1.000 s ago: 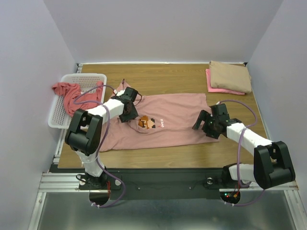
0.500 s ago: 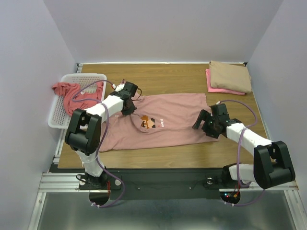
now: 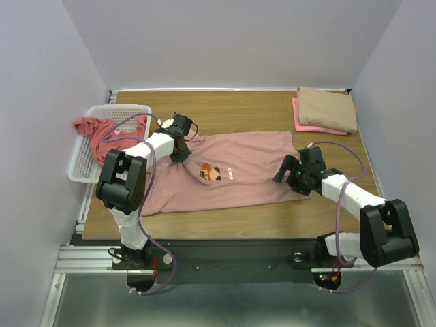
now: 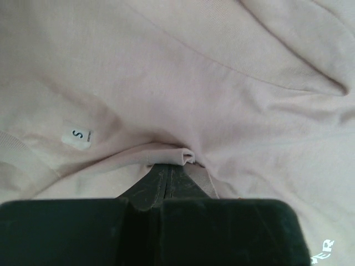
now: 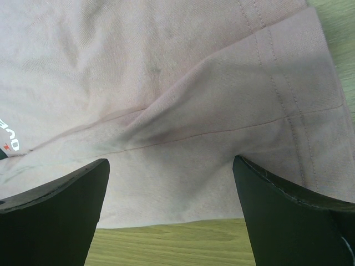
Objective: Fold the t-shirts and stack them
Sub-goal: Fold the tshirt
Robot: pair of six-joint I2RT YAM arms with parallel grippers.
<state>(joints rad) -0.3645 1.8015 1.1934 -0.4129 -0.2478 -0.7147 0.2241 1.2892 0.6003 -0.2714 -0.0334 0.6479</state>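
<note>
Seemingly flattening the pink shirt (image 3: 252,153); left pincer (image 4: 171,166) pinches a fold by its collar; right pincer (image 5: 172,177) gapes wide over the hem; next, grip there.

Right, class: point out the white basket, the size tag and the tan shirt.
white basket (image 3: 80,161), top view, bare mesh
size tag (image 4: 76,137), left wrist view, centre
tan shirt (image 3: 328,107), top view, folded middle
</note>
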